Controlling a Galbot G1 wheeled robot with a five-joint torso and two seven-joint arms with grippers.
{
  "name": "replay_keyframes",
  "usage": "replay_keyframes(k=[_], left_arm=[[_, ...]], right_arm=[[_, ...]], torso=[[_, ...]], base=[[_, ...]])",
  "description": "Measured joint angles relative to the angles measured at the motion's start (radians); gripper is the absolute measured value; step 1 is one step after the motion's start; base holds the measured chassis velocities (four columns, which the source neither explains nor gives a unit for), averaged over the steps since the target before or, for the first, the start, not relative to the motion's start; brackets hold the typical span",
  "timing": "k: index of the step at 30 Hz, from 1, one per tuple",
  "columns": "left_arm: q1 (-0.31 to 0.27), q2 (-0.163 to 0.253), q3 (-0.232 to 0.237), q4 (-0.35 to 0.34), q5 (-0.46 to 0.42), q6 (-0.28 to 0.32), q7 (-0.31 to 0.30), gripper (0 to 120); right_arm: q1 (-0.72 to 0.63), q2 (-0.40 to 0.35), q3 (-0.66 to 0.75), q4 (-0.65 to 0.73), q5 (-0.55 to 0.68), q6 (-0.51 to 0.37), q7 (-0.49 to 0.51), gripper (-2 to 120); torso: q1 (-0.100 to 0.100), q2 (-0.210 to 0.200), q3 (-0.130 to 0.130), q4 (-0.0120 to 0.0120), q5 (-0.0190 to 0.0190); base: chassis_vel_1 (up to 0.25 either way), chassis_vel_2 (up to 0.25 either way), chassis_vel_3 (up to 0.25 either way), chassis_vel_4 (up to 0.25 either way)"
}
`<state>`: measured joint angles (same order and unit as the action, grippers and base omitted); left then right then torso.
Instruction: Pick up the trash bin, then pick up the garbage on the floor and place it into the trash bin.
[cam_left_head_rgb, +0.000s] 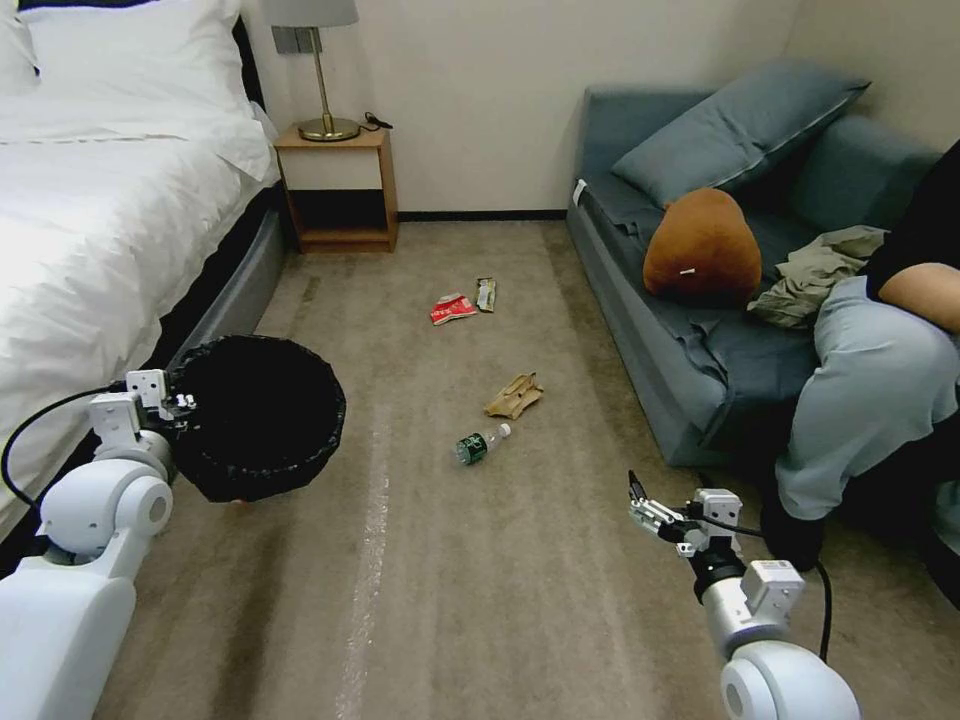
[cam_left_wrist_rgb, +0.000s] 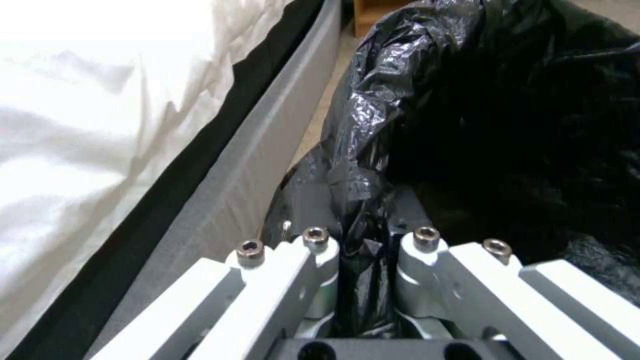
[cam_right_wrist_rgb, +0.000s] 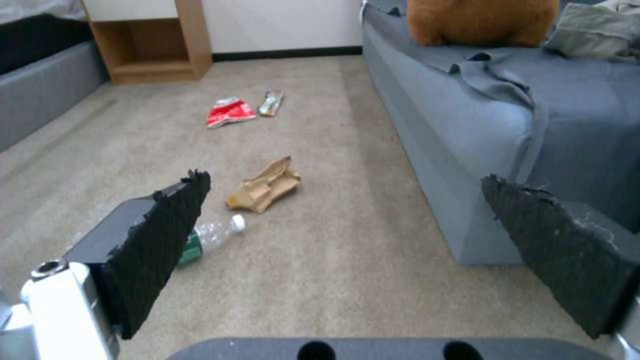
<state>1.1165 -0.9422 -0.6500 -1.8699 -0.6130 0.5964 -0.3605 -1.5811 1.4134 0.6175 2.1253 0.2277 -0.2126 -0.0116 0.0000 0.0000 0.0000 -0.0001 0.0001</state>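
Note:
The trash bin (cam_left_head_rgb: 258, 415), lined with a crinkled black bag, hangs beside the bed with my left gripper (cam_left_head_rgb: 185, 403) shut on its left rim. The left wrist view shows the gripper (cam_left_wrist_rgb: 363, 250) pinching the bag-covered rim of the bin (cam_left_wrist_rgb: 507, 125). The garbage lies on the carpet: a clear bottle (cam_left_head_rgb: 482, 444), crumpled brown paper (cam_left_head_rgb: 514, 396), a red-and-white packet (cam_left_head_rgb: 452, 309) and a bar wrapper (cam_left_head_rgb: 486, 293). My right gripper (cam_left_head_rgb: 640, 505) is open and empty, low over the carpet, right of the bottle. Its wrist view shows the gripper (cam_right_wrist_rgb: 341, 177) facing the bottle (cam_right_wrist_rgb: 210, 237), paper (cam_right_wrist_rgb: 265, 186), packet (cam_right_wrist_rgb: 229, 112) and wrapper (cam_right_wrist_rgb: 271, 102).
A white bed (cam_left_head_rgb: 90, 220) runs along the left and a wooden nightstand (cam_left_head_rgb: 338, 185) stands at the back wall. A blue-grey sofa (cam_left_head_rgb: 690, 350) on the right holds a brown cushion (cam_left_head_rgb: 702, 250) and an olive cloth (cam_left_head_rgb: 815, 272). A seated person's leg (cam_left_head_rgb: 870, 390) is near my right arm.

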Motion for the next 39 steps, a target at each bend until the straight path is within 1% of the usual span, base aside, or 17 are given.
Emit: replay_keyframes(k=[10,14,17,39], left_arm=[[0.023,-0.013,-0.010,-0.012,0.006,0.002,-0.002,5],[0.016,-0.019,-0.010,-0.017,0.005,0.006,-0.007,5],[0.007,-0.023,0.000,-0.021,0.004,0.012,-0.011,5],[0.002,-0.017,-0.002,-0.014,0.005,0.011,-0.011,5]], right_arm=[[0.008,-0.009,-0.001,-0.014,0.012,0.005,-0.007,100],[0.010,-0.011,-0.002,-0.018,0.013,0.007,-0.011,100],[0.011,-0.010,-0.005,-0.024,0.011,0.013,-0.022,100],[0.008,-0.005,-0.017,-0.043,0.000,0.041,-0.042,100]], torso=[[0.000,0.000,0.000,0.0002,0.0000],[0.000,0.000,0.000,0.0002,0.0000],[0.000,0.000,0.000,0.0001,-0.0001],[0.000,0.000,0.000,0.0001,-0.0002]], base=[[0.000,0.000,0.000,0.000],[0.000,0.000,0.000,0.000],[0.000,0.000,0.000,0.000],[-0.001,0.001,0.001,-0.002]])
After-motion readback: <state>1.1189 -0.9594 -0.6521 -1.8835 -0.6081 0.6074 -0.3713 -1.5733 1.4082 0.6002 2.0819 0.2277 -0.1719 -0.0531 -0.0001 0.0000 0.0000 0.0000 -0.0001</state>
